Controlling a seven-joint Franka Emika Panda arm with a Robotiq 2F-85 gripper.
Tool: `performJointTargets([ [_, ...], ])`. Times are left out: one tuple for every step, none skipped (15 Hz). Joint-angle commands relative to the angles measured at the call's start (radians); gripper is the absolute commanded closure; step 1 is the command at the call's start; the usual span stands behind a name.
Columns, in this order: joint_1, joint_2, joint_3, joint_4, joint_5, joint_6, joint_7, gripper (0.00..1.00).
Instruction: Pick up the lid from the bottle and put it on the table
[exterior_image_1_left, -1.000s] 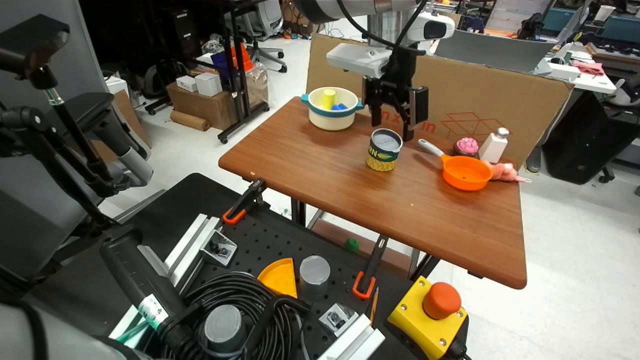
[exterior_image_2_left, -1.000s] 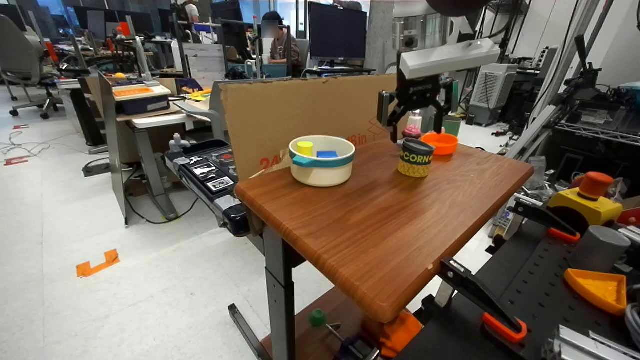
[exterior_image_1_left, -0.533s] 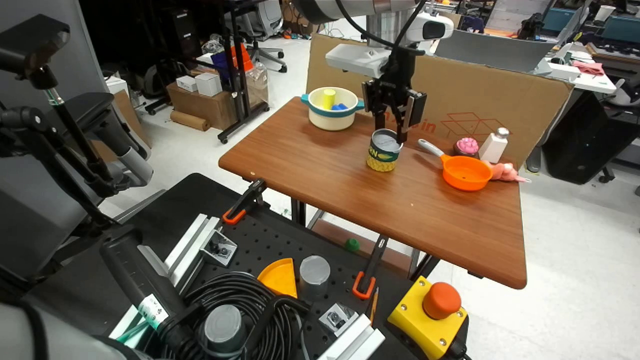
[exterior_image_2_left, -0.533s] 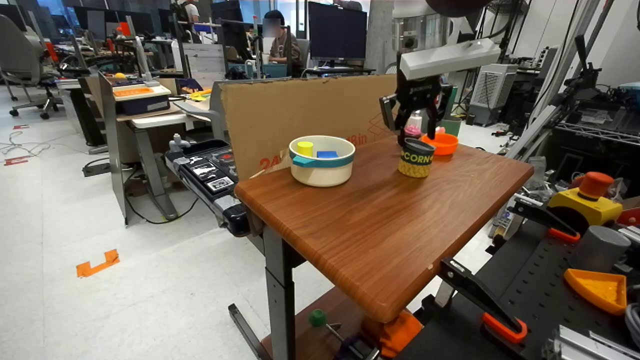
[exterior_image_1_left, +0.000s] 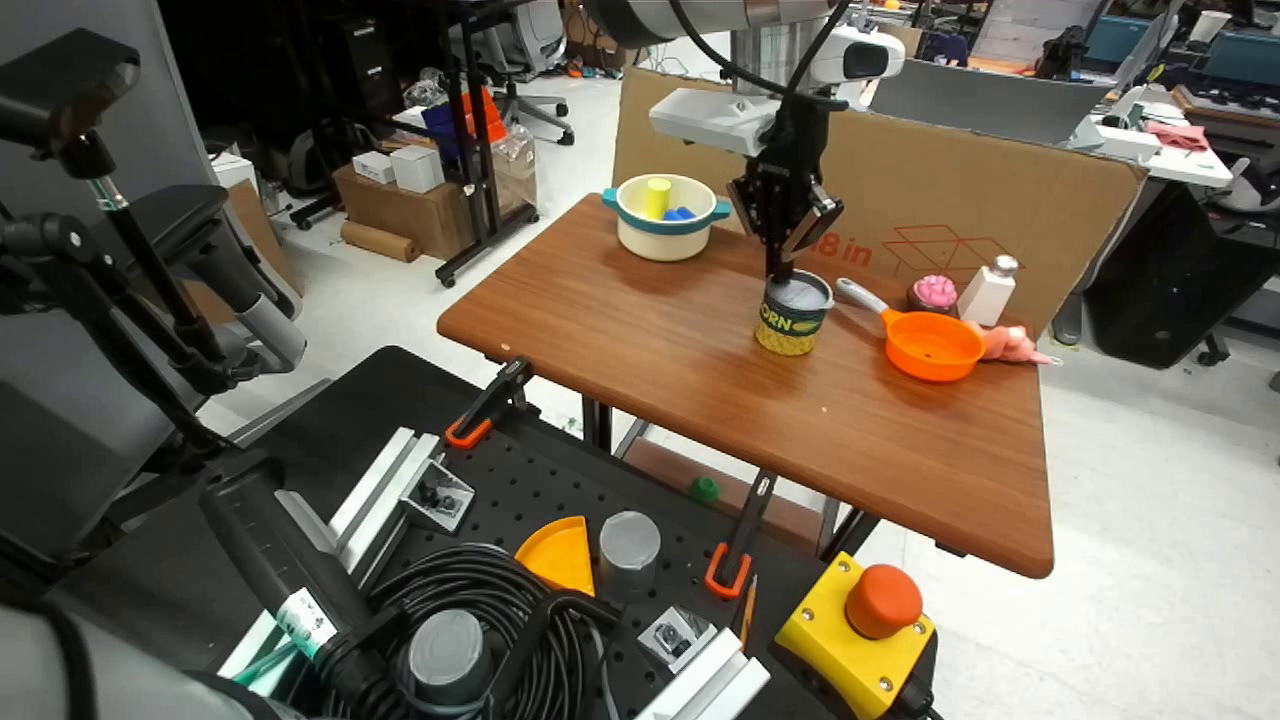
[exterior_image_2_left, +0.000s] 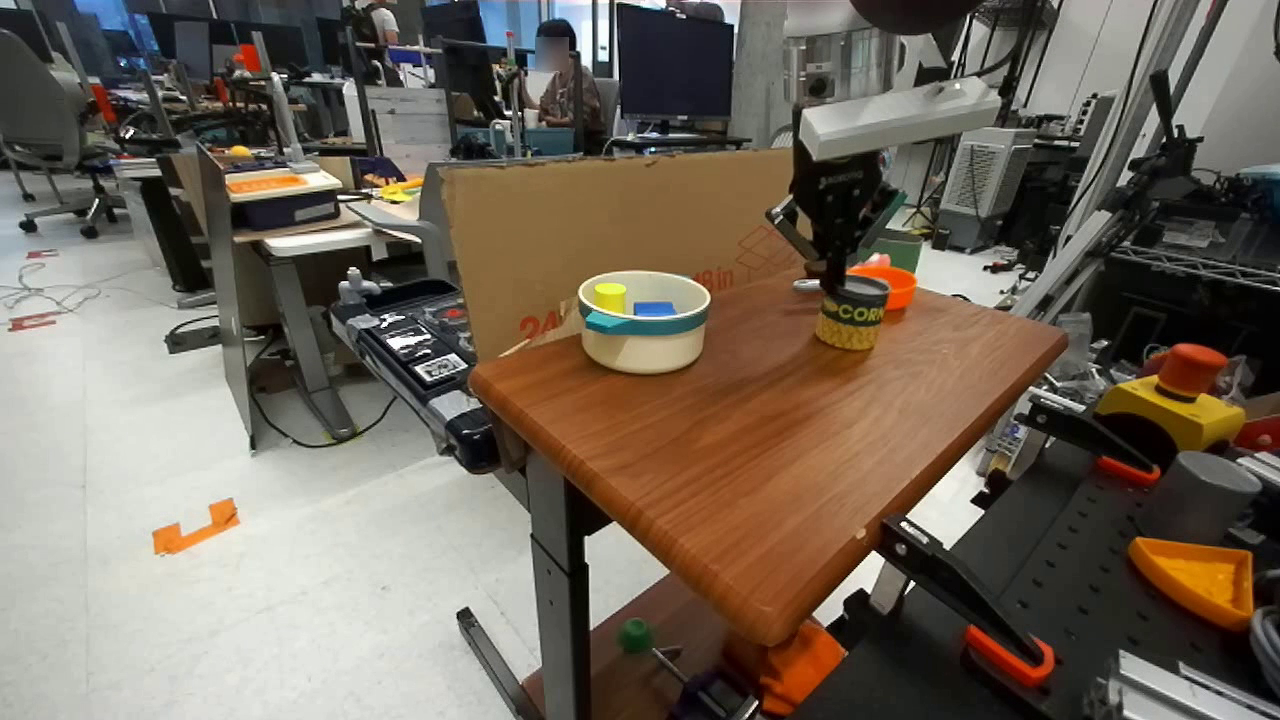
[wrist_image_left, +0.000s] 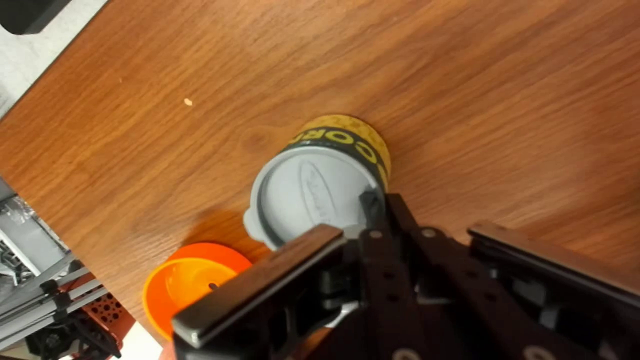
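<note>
The corn bottle (exterior_image_1_left: 786, 336) stands upright on the wooden table (exterior_image_1_left: 620, 310) in both exterior views, with its yellow-and-dark label showing. On top of it sits the grey round lid (wrist_image_left: 290, 195), a tab on its rim at lower left in the wrist view. My gripper (wrist_image_left: 382, 202) points down at one edge of the lid, jaws brought together. One fingertip lies inside the raised rim and the other outside, so the rim is pinched between them. The lid appears to be still seated on the bottle; the far fingertip's lower end is partly hidden.
An orange pan (exterior_image_1_left: 935, 350) with a grey handle lies beside the bottle, near a pink-topped cupcake (exterior_image_1_left: 937, 290) and a white shaker (exterior_image_1_left: 988, 292). A cream pot (exterior_image_2_left: 645, 347) holds small blocks. Cardboard (exterior_image_2_left: 620, 215) stands along the table's back edge.
The jaws have come from wide open to shut at the lid's rim. Bottle and lid have slid together a short way toward the orange pan. The arm has hardly moved.
</note>
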Motion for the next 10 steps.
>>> performJointTargets([
  [0.018,0.003,-0.016,0.013,-0.022,-0.026,0.016,1.00],
  [0.017,0.000,-0.016,0.012,-0.021,-0.025,0.013,0.99],
  [0.016,-0.001,-0.015,0.011,-0.021,-0.024,0.012,0.99],
  [0.016,-0.003,-0.015,0.010,-0.020,-0.023,0.011,0.99],
  [0.016,-0.004,-0.014,0.010,-0.019,-0.023,0.010,0.99],
  [0.016,-0.006,-0.014,0.009,-0.019,-0.022,0.010,0.99],
  [0.017,-0.008,-0.014,0.009,-0.020,-0.022,0.011,0.99],
  [0.018,-0.012,-0.014,0.007,-0.021,-0.022,0.013,0.99],
  [0.020,-0.018,-0.015,0.004,-0.025,-0.020,0.016,0.99],
  [0.025,-0.029,-0.017,-0.001,-0.032,-0.023,0.021,0.99],
])
